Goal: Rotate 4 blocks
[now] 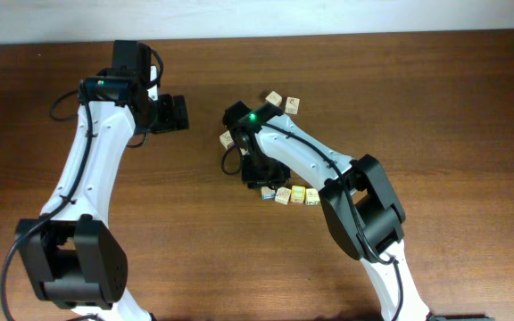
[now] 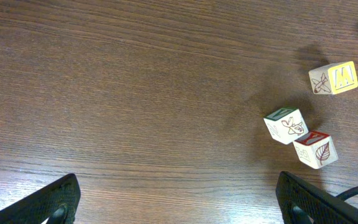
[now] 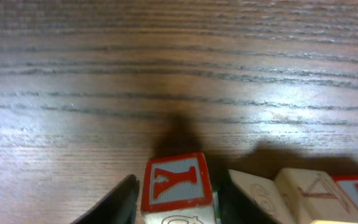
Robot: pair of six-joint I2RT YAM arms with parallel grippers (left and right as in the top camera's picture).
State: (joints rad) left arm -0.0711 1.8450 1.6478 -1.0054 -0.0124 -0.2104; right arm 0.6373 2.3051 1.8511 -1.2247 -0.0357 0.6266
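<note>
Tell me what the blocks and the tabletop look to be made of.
Blocks: probably pale, unvarnished wood, going by the cream matte faces; the pictures and letters look printed in red, green and yellow. Tabletop: brown, matte, with streaky grain lines; real wood or wood-look laminate, I cannot tell which.

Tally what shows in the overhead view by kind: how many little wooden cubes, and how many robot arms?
Small pale wooden picture cubes: 7
White-and-black robot arms: 2
Total: 9
</note>
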